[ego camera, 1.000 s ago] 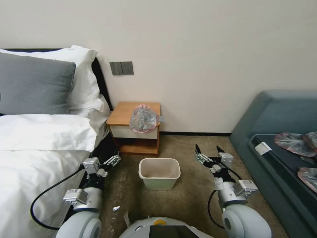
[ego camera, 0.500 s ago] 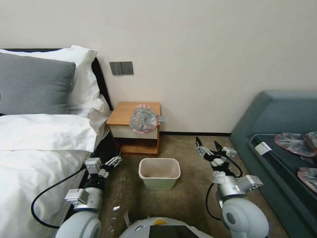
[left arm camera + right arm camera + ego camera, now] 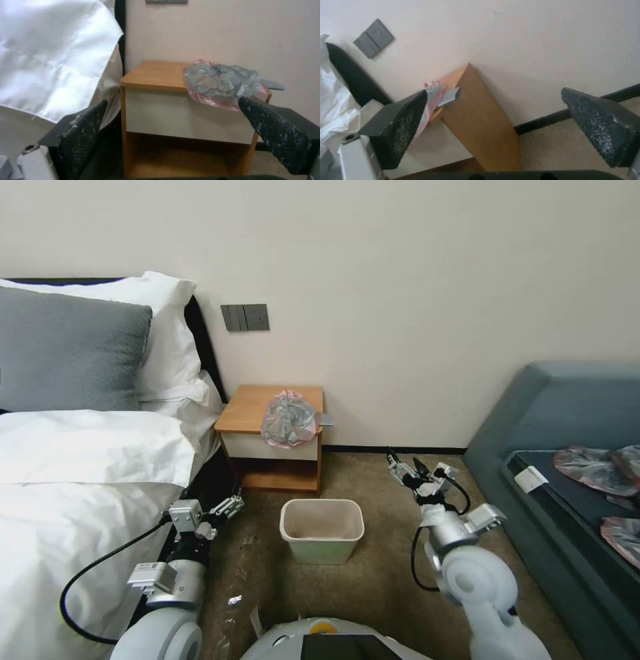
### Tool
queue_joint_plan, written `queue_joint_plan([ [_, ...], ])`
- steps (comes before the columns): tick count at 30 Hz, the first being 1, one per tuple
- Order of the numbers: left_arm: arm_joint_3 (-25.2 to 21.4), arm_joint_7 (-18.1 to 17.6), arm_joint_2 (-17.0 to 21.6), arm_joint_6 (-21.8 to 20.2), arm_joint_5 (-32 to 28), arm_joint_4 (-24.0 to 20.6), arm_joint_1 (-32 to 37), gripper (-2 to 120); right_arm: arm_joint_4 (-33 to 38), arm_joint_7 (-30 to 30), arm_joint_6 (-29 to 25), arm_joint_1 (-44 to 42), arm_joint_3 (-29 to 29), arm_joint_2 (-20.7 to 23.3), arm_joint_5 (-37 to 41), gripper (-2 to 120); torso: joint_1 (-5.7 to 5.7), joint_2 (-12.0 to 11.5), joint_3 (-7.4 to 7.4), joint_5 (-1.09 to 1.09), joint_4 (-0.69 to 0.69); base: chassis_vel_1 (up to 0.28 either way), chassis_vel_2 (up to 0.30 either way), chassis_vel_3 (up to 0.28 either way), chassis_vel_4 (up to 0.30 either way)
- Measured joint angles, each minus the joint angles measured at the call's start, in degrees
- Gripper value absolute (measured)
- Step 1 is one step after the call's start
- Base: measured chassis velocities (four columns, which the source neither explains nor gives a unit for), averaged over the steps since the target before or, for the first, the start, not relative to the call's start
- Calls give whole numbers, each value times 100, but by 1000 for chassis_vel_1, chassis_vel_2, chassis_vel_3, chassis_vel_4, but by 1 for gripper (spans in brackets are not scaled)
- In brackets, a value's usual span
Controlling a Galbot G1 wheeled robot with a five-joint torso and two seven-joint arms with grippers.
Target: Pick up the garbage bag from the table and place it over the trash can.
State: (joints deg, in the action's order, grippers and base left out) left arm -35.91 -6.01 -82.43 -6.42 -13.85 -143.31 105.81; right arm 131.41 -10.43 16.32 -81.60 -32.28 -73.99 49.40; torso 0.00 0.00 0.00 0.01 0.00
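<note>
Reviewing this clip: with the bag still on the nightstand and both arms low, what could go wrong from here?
The garbage bag droops over the front edge of the table, so a clumsy pinch might drag it to the floor. The open right gripper sits out to the right in front of the table, clear of its side panel. The trash can stands below, between the arms; the left gripper could nudge it.
</note>
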Motion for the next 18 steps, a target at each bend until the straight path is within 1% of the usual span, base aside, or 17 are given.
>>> queue_joint_plan([
  [2, -10, -24, -13, -1, -1, 1, 4, 100, -295, -26, 1, 272, 88, 101, 220, 100, 0, 0, 0, 0, 0, 0, 0, 0, 0],
  [3, -10, -24, -13, -1, -1, 1, 4, 100, -295, -26, 1, 272, 88, 101, 220, 100, 0, 0, 0, 0, 0, 0, 0, 0, 0],
  [5, -13, -33, -11, -4, -1, 3, -5, 100, -551, -103, 16, 593, 199, 117, 555, 100, 0, 0, 0, -1, -3, 0, 0, 0, 0],
  [7, -14, -35, -10, -9, -1, 3, -19, 100, -793, -254, 46, 955, 327, 106, 1011, 100, 0, 0, 0, 0, 1, 0, 0, 0, 0],
  [8, -14, -35, -10, -9, -1, 3, -19, 100, -793, -254, 46, 955, 327, 106, 1011, 100, 0, 0, 0, 0, 1, 0, 0, 0, 0],
  [10, -17, -36, -16, -12, -1, 4, -26, 100, -1019, -450, 100, 1351, 415, 85, 1566, 100, 0, 0, 1, -1, -1, 0, 0, 0, 0],
  [13, -35, -36, -39, -15, 0, 5, 0, 100, -1388, -793, 211, 1919, 492, 40, 2571, 100, 1, 0, 1, -1, 1, 0, 0, 0, 0],
  [14, -35, -36, -39, -15, 0, 5, 0, 100, -1388, -793, 211, 1919, 492, 40, 2571, 100, 1, 0, 1, -1, 1, 0, 0, 0, 0],
  [17, -58, -36, -56, -16, 0, 6, 30, 100, -1732, -1123, 318, 2340, 556, -9, 3425, 100, 0, 0, 1, -1, 0, 0, 0, 0, 0],
  [18, -58, -36, -56, -16, 0, 6, 30, 100, -1732, -1123, 318, 2340, 556, -9, 3425, 100, 0, 0, 1, -1, 0, 0, 0, 0, 0],
])
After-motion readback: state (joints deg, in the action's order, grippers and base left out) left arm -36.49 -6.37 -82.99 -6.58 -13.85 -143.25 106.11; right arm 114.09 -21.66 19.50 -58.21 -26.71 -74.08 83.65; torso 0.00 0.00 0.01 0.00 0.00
